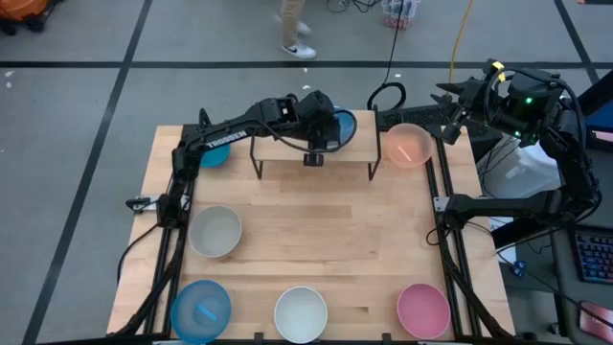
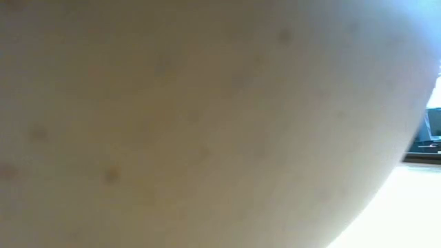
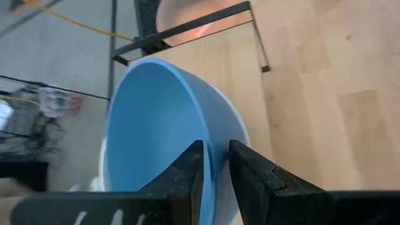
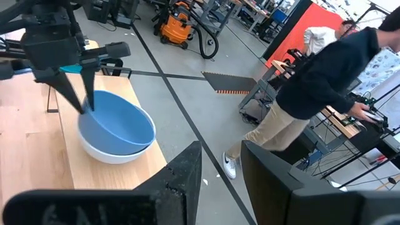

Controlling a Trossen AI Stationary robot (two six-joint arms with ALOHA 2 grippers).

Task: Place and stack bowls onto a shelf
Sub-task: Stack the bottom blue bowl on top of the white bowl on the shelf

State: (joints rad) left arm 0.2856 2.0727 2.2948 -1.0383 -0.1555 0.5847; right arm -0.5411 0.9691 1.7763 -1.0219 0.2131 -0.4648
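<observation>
A blue bowl (image 1: 347, 123) sits nested in a white bowl (image 4: 112, 153) on the right end of the shelf (image 1: 287, 149), whose plank also shows in the right wrist view (image 4: 119, 178). My left gripper (image 3: 215, 165) reaches over the shelf from the table's left and is shut on the blue bowl (image 3: 156, 119). It also shows in the right wrist view (image 4: 84, 100). My right gripper (image 4: 222, 169) is open and empty. It hangs past the table's far right corner (image 1: 448, 117), pointing toward the shelf. My left gripper pinches the blue bowl's rim (image 3: 209, 147) with one finger inside the bowl and one outside. The fingers (image 4: 78, 94) slant down on it from above, on the rim's side toward the table's left. The bowl rests inside the white bowl on the shelf.
A peach bowl (image 1: 410, 144) lies right of the shelf and a light blue bowl (image 1: 213, 153) left of it. Grey-beige (image 1: 215, 231), blue (image 1: 200, 311), white (image 1: 301, 314) and pink (image 1: 423, 310) bowls lie nearer. A pale bowl (image 2: 207, 124) fills the low view. A person (image 4: 325, 81) stands beyond the table.
</observation>
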